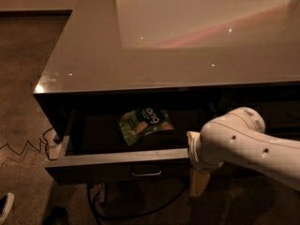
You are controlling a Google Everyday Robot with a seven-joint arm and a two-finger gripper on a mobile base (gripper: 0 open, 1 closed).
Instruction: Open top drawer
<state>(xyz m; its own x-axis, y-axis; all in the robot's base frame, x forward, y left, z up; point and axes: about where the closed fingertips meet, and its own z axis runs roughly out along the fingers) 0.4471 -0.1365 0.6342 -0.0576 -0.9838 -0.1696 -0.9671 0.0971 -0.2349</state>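
Note:
The top drawer stands pulled out from under the glossy grey counter, its dark front facing me with a small bar handle at centre. A green snack bag lies inside on the dark floor of the drawer. My white arm reaches in from the right, and its gripper hangs pointing down just right of the handle, in front of the drawer's front panel. Nothing shows in the gripper.
The grey counter top reflects a bright ceiling panel. Black cables trail on the carpet below the drawer and off to the left. A dark shoe tip shows at the bottom left corner.

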